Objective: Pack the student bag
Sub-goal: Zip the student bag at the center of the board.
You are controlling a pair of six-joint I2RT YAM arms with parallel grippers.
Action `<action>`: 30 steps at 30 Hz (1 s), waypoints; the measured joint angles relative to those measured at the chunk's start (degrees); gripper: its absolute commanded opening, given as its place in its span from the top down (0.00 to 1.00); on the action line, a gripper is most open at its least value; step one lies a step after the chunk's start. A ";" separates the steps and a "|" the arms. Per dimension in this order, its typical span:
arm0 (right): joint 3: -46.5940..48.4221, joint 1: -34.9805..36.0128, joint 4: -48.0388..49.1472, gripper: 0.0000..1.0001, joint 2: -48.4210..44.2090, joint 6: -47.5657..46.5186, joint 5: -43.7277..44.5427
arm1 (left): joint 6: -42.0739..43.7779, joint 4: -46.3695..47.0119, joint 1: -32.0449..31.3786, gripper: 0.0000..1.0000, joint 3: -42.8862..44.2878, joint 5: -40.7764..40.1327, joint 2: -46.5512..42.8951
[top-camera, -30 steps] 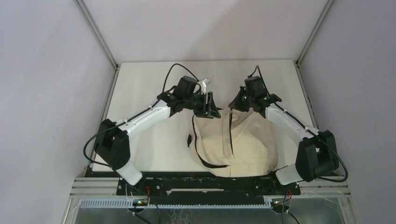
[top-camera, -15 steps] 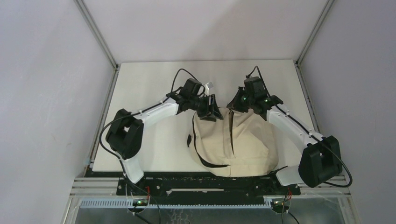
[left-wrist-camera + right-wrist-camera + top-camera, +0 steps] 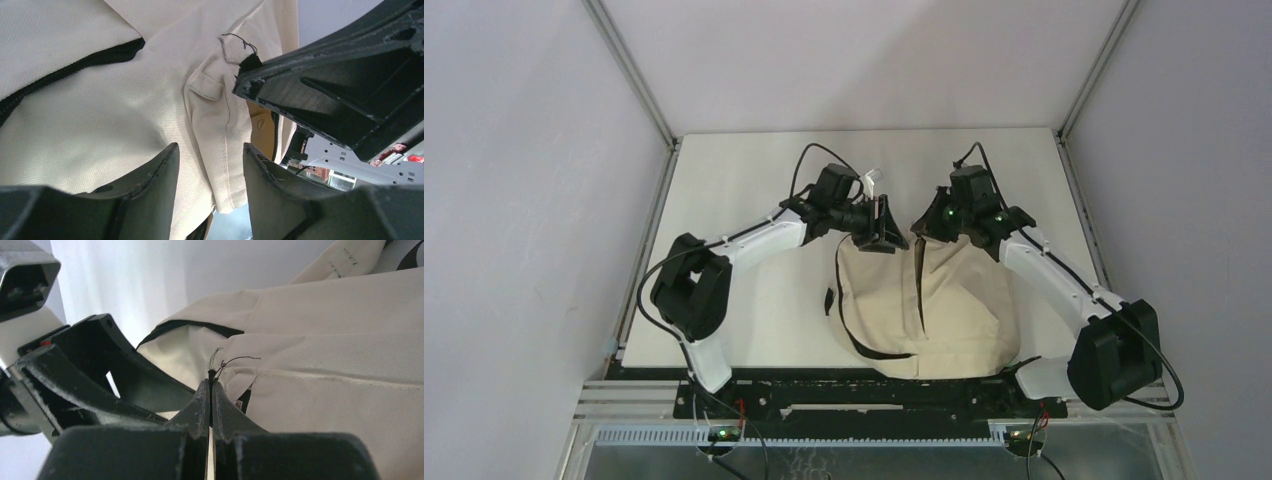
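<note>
The cream student bag (image 3: 944,300) lies on the table between the arms, its black zipper running down the middle. My right gripper (image 3: 924,226) is at the bag's far edge. In the right wrist view it (image 3: 211,382) is shut on a thin black tab with frayed threads at the bag's (image 3: 340,390) top seam. My left gripper (image 3: 887,228) is just left of it. In the left wrist view its jaws (image 3: 210,150) stand open, with a stitched fold of the bag (image 3: 125,115) lying loose between them. The right gripper's dark fingers (image 3: 325,75) show close above.
The white tabletop (image 3: 744,190) spreads out to the left and behind the bag. Grey walls with metal corner posts (image 3: 629,70) enclose the cell. A black strap (image 3: 831,300) hangs off the bag's left side. Both arm bases stand at the near edge.
My left gripper has moved slightly right, still at the bag's top edge and close to the right gripper. The right gripper stays shut on the tab.
</note>
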 measured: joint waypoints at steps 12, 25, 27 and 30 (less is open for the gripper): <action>-3.19 -1.42 0.79 1.00 -3.10 -0.20 -4.44 | -2.43 3.61 0.17 0.47 -0.13 0.94 0.00; -5.64 -2.99 2.89 1.00 -3.32 -0.09 -7.19 | -3.02 3.34 0.13 0.51 0.87 0.13 4.13; -5.73 -3.10 2.93 1.00 -3.32 -0.07 -7.34 | -3.74 4.04 0.04 0.54 0.87 0.90 4.42; -5.73 -3.21 3.26 1.00 -3.32 0.00 -7.56 | -4.55 5.42 -0.37 0.60 0.87 1.53 4.76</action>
